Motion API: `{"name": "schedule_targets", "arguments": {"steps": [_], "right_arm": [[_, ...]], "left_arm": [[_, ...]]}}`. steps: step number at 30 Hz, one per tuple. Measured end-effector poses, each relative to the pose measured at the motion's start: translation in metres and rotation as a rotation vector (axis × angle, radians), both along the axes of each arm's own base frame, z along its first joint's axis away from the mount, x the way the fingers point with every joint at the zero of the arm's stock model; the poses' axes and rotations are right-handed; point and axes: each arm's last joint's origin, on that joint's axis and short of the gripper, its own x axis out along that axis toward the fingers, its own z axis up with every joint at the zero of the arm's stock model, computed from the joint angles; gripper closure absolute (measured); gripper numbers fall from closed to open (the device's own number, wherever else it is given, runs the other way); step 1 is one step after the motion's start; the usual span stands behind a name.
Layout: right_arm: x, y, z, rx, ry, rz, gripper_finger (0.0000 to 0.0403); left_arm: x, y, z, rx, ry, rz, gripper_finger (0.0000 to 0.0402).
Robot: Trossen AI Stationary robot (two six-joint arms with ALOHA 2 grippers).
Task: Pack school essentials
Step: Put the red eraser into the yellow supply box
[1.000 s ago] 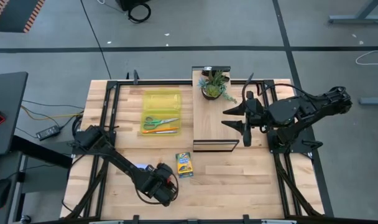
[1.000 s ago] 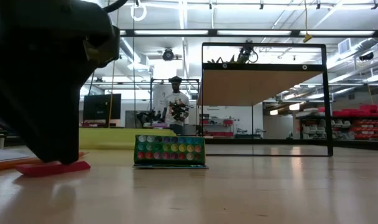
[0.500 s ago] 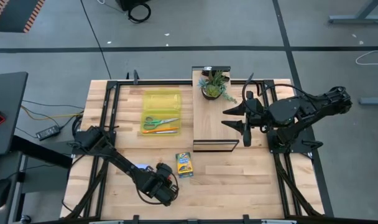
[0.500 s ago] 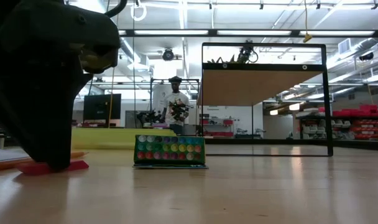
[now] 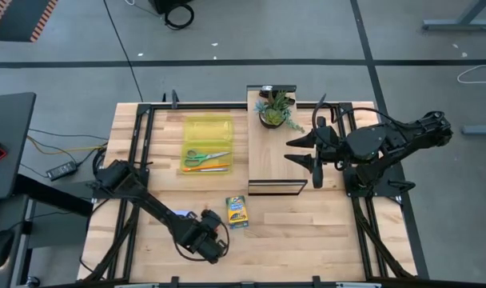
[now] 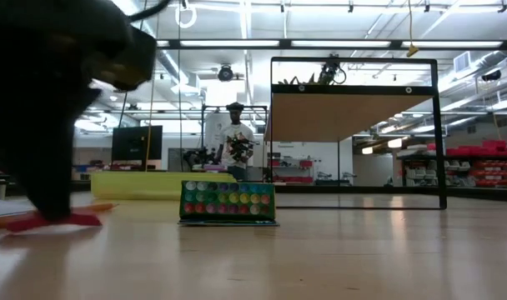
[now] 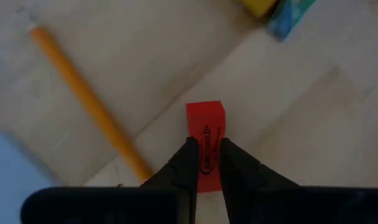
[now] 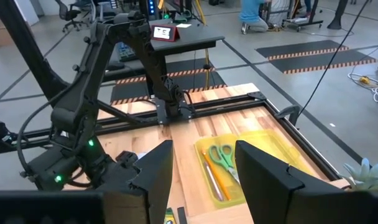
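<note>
Your left gripper [image 7: 204, 163] is down at the table's front left part, fingers nearly together; your right gripper [image 5: 313, 152] hovers, fingers apart.

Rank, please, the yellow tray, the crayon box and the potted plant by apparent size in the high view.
1. Yellow tray, clearly largest.
2. Potted plant.
3. Crayon box, though it looks close to the plant.

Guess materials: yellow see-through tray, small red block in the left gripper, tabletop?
Yellow see-through tray: likely thin glossy plastic, since the table shows through it. Small red block: matte, printed black logo, sharp edges; looks like rubber eraser, could be plastic. Left gripper pinches it. Tabletop: light wood planks, visible grain and seams, satin finish.
</note>
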Motion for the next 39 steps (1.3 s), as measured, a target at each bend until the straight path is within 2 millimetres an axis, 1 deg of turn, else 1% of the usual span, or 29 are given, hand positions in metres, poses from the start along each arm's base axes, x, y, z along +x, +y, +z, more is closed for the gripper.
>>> {"name": "schedule_targets", "arguments": {"steps": [5, 8, 19, 25, 32, 39], "right_arm": [[0.000, 0.000, 0.000, -0.014, -0.002, -0.015, 0.0223], [0.000, 0.000, 0.000, -0.014, -0.004, -0.015, 0.0223], [0.000, -0.001, 0.001, -0.024, -0.012, -0.040, 0.0223], [0.000, -0.001, 0.002, -0.022, -0.016, -0.040, 0.0223], [0.001, -0.001, 0.002, -0.023, -0.025, -0.038, 0.0223], [0.001, -0.001, 0.002, -0.023, -0.025, -0.038, 0.0223]], "left_arm": [[-0.005, 0.006, 0.010, 0.025, 0.021, -0.011, 0.0356], [-0.004, 0.009, 0.015, 0.035, 0.016, -0.052, 0.0356], [-0.012, 0.031, 0.052, 0.125, 0.015, -0.213, 0.0357], [-0.017, 0.043, 0.065, 0.175, 0.030, -0.264, 0.0360], [-0.025, 0.068, 0.077, 0.248, 0.074, -0.273, 0.0359], [-0.021, 0.104, 0.095, 0.353, 0.087, -0.339, 0.0372]]}}
